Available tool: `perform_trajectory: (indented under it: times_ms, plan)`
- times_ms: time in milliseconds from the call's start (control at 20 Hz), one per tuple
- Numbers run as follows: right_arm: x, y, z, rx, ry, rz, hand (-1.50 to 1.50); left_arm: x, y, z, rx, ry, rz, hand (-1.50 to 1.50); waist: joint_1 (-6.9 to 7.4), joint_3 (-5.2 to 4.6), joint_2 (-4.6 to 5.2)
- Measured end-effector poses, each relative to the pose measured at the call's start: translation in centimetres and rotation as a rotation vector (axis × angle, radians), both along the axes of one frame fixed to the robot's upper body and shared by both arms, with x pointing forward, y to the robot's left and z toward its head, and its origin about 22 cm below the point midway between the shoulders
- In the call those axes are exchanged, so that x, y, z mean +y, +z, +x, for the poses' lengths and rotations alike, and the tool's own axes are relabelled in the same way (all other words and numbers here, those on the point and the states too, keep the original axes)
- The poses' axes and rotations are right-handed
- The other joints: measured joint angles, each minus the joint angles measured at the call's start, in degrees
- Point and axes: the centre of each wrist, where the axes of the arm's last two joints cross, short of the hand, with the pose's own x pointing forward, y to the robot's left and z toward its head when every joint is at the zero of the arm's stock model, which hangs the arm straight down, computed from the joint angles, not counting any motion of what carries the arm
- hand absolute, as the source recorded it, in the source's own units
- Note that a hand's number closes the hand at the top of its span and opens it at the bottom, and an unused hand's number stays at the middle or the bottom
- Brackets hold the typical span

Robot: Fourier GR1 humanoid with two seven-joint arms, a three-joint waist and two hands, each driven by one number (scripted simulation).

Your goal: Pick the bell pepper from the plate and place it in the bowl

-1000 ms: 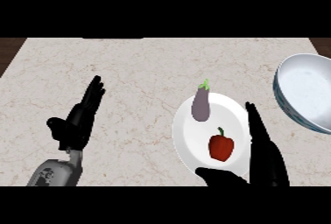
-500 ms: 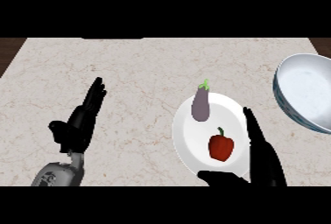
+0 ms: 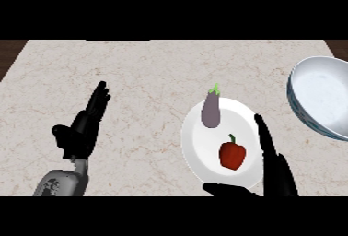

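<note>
- Left hand (image 3: pixel 83 129), left of frame: resting, fingers straight, holding nothing.
- Bell pepper (image 3: pixel 232 155) lies low on the plate (image 3: pixel 197 147), near the eggplant (image 3: pixel 211 110).
- Right hand (image 3: pixel 275 170), lower right: fingers straight, thumb apart. Closing carelessly could nudge the pepper or plate.
- Bowl (image 3: pixel 319 103) at right edge is partly cropped.

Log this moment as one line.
phase: pre-grasp | bell pepper: on plate, beside eggplant | bowl: holds nothing | right hand: open beside plate | left hand: open, resting
</note>
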Motion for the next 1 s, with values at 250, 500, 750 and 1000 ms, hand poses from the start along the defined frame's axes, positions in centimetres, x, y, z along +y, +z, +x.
perform_trajectory:
  times_ms: [250,500,750,1000]
  plan:
    - [-0.4,-1.2,-0.3,0.012,-0.004,0.044,-1.5,0.1,0.4,-0.4,-0.004,-0.005,-0.006,0.0,0.01,0.01,-0.02]
    - [0.5,-2.4,0.0,0.018,-0.008,0.082,-1.5,0.0,0.4,-0.6,-0.005,-0.002,-0.007,0.0,0.05,0.0,-0.01]
    - [0.2,-4.7,0.3,0.013,-0.019,0.098,-1.5,0.1,-0.2,0.0,-0.005,-0.005,-0.009,0.0,-0.01,0.01,0.01]
    - [0.3,-6.8,1.6,0.029,-0.034,0.074,-1.5,-0.4,0.8,-0.2,0.002,-0.015,-0.011,0.0,0.09,0.01,0.01]
